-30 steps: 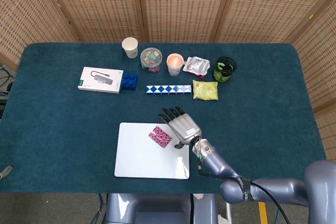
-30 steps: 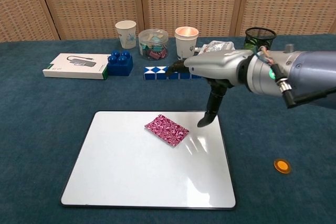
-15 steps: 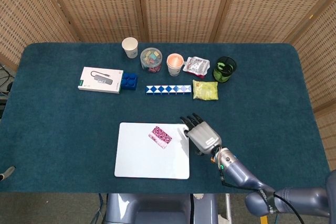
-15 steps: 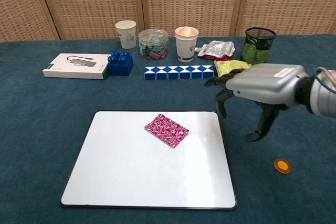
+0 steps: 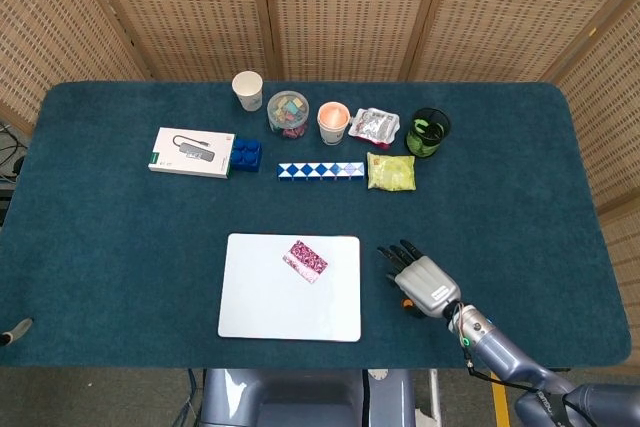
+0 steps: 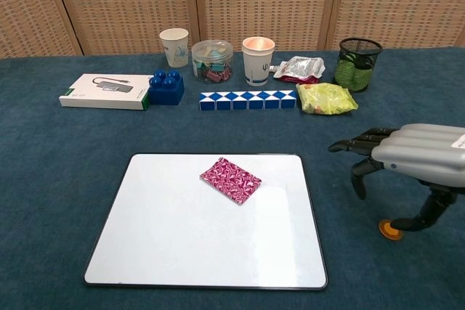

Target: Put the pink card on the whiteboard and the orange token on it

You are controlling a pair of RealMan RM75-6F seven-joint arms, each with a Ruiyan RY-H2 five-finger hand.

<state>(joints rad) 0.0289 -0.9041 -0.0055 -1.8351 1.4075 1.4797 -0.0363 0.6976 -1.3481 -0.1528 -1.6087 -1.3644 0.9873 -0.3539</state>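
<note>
The whiteboard (image 5: pixel 270 312) (image 6: pixel 182 245) lies flat near the table's front edge. The patterned pink card (image 5: pixel 306 260) (image 6: pixel 230 180) rests on its upper middle, clear of any hand. On the cloth right of the board lies the small orange token (image 6: pixel 390 230). My right hand (image 5: pixel 421 284) (image 6: pixel 418 162) hovers just above the token with fingers spread and nothing held, and its thumb points down right beside the token. In the head view the hand partly covers the token. Only the tip of my left hand shows, at the head view's left edge.
Along the back stand a white box (image 5: pixel 190 151), blue brick (image 5: pixel 245 154), white cup (image 5: pixel 247 89), jar (image 5: pixel 288 112), orange-topped cup (image 5: pixel 333 122), foil packet (image 5: pixel 376 125) and green mesh cup (image 5: pixel 428 132). A blue-white puzzle strip (image 5: pixel 320 168) and yellow-green bag (image 5: pixel 390 171) lie nearer.
My right hand has left the whiteboard, moving right and toward the front edge, and now sits over the orange token. The pink card stays where it lay.
</note>
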